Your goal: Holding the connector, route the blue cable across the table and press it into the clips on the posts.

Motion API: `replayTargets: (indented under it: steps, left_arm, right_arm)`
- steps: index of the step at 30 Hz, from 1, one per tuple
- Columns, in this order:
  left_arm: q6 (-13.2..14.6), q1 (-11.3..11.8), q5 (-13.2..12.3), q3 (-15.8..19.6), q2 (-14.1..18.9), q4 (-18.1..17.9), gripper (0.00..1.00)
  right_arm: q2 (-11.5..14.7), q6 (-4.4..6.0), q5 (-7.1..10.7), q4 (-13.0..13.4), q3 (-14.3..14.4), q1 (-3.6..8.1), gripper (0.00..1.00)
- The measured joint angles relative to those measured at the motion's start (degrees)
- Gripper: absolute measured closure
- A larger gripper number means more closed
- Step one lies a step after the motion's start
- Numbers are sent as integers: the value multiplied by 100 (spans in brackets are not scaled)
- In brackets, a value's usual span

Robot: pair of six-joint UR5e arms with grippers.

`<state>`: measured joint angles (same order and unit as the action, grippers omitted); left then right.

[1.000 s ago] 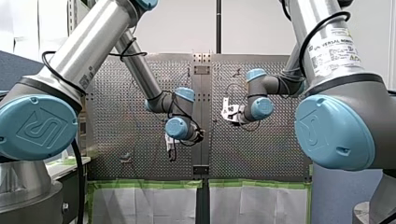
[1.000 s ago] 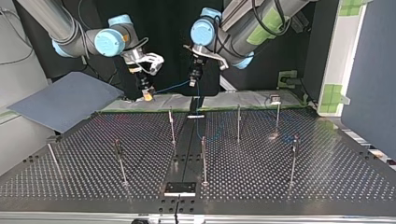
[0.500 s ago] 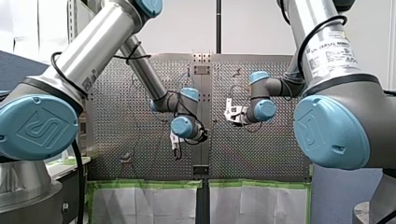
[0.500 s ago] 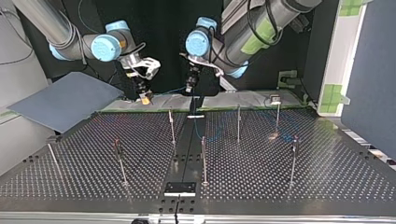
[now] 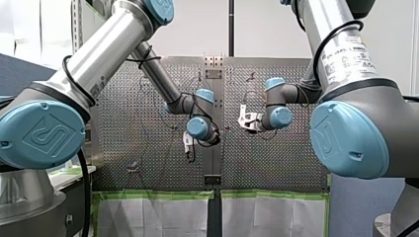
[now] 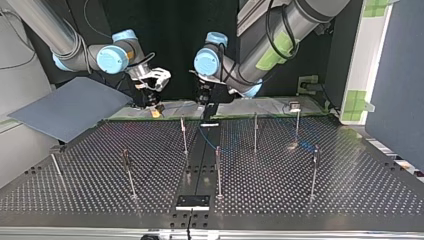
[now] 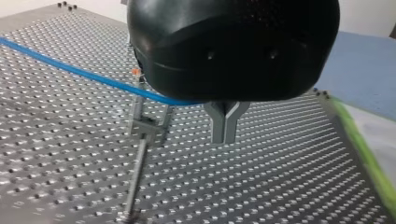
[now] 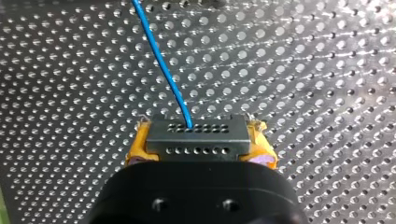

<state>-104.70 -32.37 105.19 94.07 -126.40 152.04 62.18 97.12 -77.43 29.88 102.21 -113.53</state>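
Observation:
In the right wrist view my right gripper (image 8: 201,151) is shut, yellow pads (image 8: 136,149) on both sides of a black connector (image 8: 195,140). The blue cable (image 8: 161,60) leaves the connector's face and runs away over the perforated table. In the top view that gripper (image 6: 156,105) hangs low at the table's far edge, left of centre. My left gripper (image 7: 225,125) has its metal fingers shut, and the blue cable (image 7: 70,70) runs into the fork above their tips. Beside it stands a post with a clip (image 7: 148,127). My left gripper (image 6: 203,95) hangs over the far centre strip.
Several thin posts stand on the table (image 6: 300,200), among them ones at the centre (image 6: 184,135) (image 6: 218,170) and to the right (image 6: 255,131). A grey-blue board (image 6: 70,107) leans at the top view's left. A black plate (image 6: 192,201) sits at the near centre.
In the top view my left gripper has moved left and lower, toward my right gripper. The cable between them is shorter. My right gripper has also moved lower.

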Motion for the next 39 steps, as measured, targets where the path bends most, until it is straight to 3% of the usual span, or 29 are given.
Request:
replayTargets:
  steps: [8,15,26,39]
  left_arm:
    - [13,45,-96,-395,-99,95,100]
    - [84,113,-59,-717,-355,270,100]
    - [101,316,-93,-1286,-404,310,100]
    - [202,487,-240,-1351,-405,460,100]
  right_arm:
    - [-13,64,8,-26,-109,100,100]
    - [-25,72,15,-23,-116,200,100]
    - [-66,80,93,6,-156,322,100]
    - [-196,114,129,21,-348,497,100]
